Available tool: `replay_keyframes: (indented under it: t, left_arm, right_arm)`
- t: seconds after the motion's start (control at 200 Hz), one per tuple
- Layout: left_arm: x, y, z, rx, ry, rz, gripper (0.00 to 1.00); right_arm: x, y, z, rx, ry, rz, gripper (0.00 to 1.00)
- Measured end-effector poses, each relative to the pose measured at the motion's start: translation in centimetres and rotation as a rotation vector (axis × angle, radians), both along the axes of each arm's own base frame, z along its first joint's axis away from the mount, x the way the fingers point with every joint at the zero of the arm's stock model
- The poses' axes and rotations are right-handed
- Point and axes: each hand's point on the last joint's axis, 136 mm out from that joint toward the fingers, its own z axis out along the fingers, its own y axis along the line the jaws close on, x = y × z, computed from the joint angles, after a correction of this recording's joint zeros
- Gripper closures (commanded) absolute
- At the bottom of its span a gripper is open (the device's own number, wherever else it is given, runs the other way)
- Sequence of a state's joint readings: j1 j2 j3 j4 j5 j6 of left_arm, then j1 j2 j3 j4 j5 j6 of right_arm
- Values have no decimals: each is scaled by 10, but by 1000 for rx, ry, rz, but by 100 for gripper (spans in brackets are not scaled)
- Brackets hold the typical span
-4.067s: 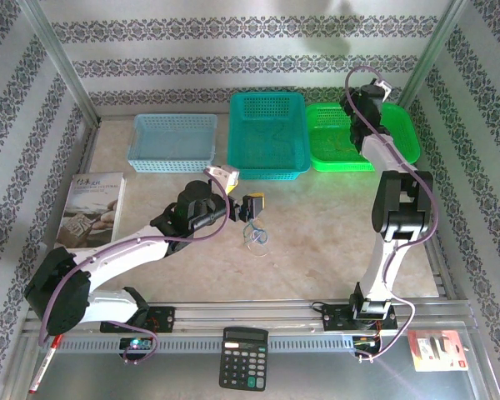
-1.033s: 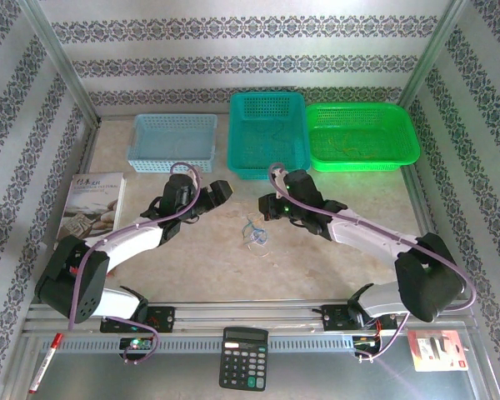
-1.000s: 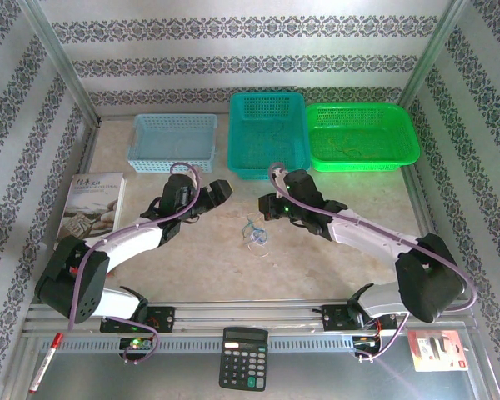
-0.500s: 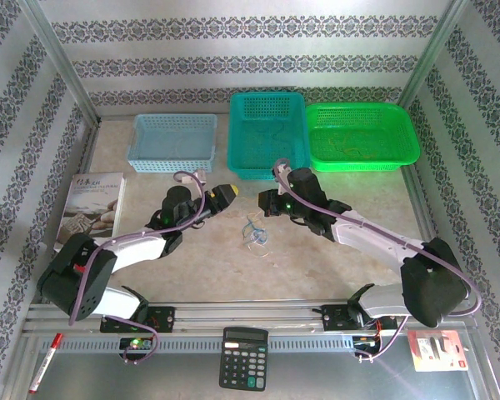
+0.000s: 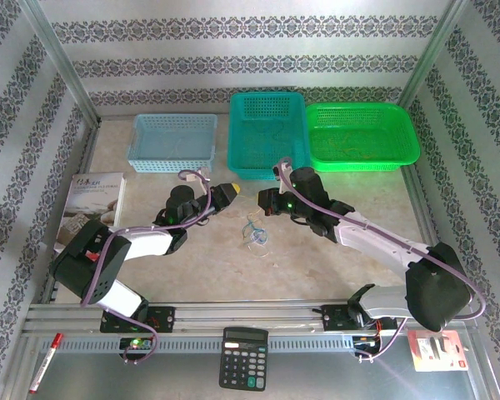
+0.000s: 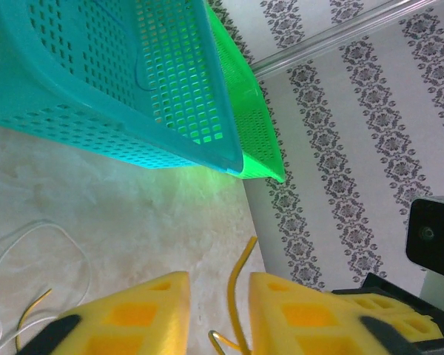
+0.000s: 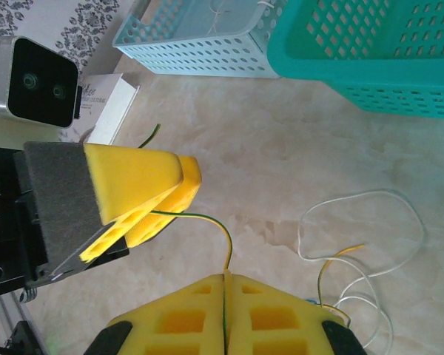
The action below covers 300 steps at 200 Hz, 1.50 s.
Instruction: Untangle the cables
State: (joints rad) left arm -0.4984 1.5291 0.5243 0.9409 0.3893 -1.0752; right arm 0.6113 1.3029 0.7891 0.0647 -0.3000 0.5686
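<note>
The cables [image 5: 254,232] lie as a small tangle of thin white and yellow wires on the table between both arms. My right gripper [image 7: 226,275] is shut on one yellow-green wire [image 7: 214,220], which arcs from its tips to my left gripper [image 7: 183,176]. In the left wrist view that wire [image 6: 234,290] stands in the narrow gap between the left gripper's [image 6: 220,277] yellow pads, close to the right pad and not clamped. In the top view the left gripper [image 5: 227,193] and right gripper [image 5: 265,202] face each other just above the tangle. A white loop [image 7: 370,193] rests on the table.
Three baskets line the back: light blue [image 5: 173,142], teal [image 5: 268,133], green [image 5: 362,135]. A book [image 5: 92,208] lies at the left. A calculator [image 5: 244,358], a pen [image 5: 46,362] and a red packet [image 5: 433,348] sit at the near edge.
My left gripper has hardly moved and its jaws have narrowed around the held wire. The right gripper has swung toward the left gripper and closed.
</note>
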Motion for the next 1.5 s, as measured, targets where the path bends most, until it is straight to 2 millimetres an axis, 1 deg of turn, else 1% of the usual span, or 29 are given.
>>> replay_keyframes:
  t: [0.1, 0.19, 0.24, 0.3, 0.365, 0.415, 0.46, 0.56, 0.689, 0.814, 0.964, 1.069, 1.134, 1.154, 1.204, 1.259, 1.274, 1.314, 1.364, 1.429, 1.499]
  left_arm:
    - [2, -1, 4, -13, -14, 0, 89]
    - [3, -3, 9, -24, -31, -2, 100]
    - [4, -3, 12, -26, -40, -3, 100]
    - [4, -3, 16, -32, -54, -5, 100]
    - [4, -5, 20, -34, -72, -12, 100]
    - [4, -5, 22, -33, -85, -17, 100]
    - [4, -6, 23, -30, -93, -22, 100]
    - [3, -6, 27, -30, -106, -25, 100]
    - [2, -5, 38, -40, -132, -23, 100]
    - [4, -3, 55, -58, -168, -7, 100]
    - [4, -1, 78, -79, -208, 10, 100]
    - [5, 2, 99, -90, -240, 33, 100]
    - [3, -1, 107, -80, -251, 22, 100]
    - [3, -1, 108, -77, -251, 20, 98]
    - [3, -2, 111, -63, -255, 15, 85]
    - [4, -2, 113, -53, -261, 16, 75]
    - [4, -1, 114, -47, -266, 18, 71]
    - [4, -1, 118, -40, -279, 22, 58]
    - [3, 2, 122, -40, -288, 29, 49]
    - [1, 4, 127, -33, -302, 37, 36]
    - [0, 6, 130, -23, -316, 42, 25]
  right_arm:
    - [-1, 1, 1, 5, 4, 1, 100]
    - [-3, 3, 1, 8, 5, 9, 100]
    - [-6, 5, 1, 11, 3, 15, 100]
    - [-8, 6, -2, 10, 8, 20, 86]
    - [-10, 7, -4, 11, 15, 22, 85]
    - [-11, 6, -5, 9, 17, 22, 86]
    - [-12, 5, -6, 10, 19, 20, 91]
    - [-10, 1, 0, 24, 12, 7, 97]
    - [-9, -2, 4, 35, 4, 3, 97]
    - [-10, -2, 3, 36, 3, 11, 100]
    - [-10, 0, -5, 32, -6, 23, 100]
    - [-13, -2, -18, 14, 13, 26, 100]
    - [-12, 0, -20, 16, 11, 34, 100]
    - [-12, 0, -19, 18, 9, 36, 100]
    - [-10, -1, -17, 24, -1, 32, 100]
    - [-5, -6, -16, 25, 0, 19, 100]
    - [-3, -9, -16, 23, 1, 10, 100]
    - [5, -20, -18, 14, 11, -20, 100]
    - [16, -34, -17, 8, 19, -62, 100]
    - [37, -56, -4, 10, 5, -133, 100]
    - [63, -82, 21, 28, -41, -217, 100]
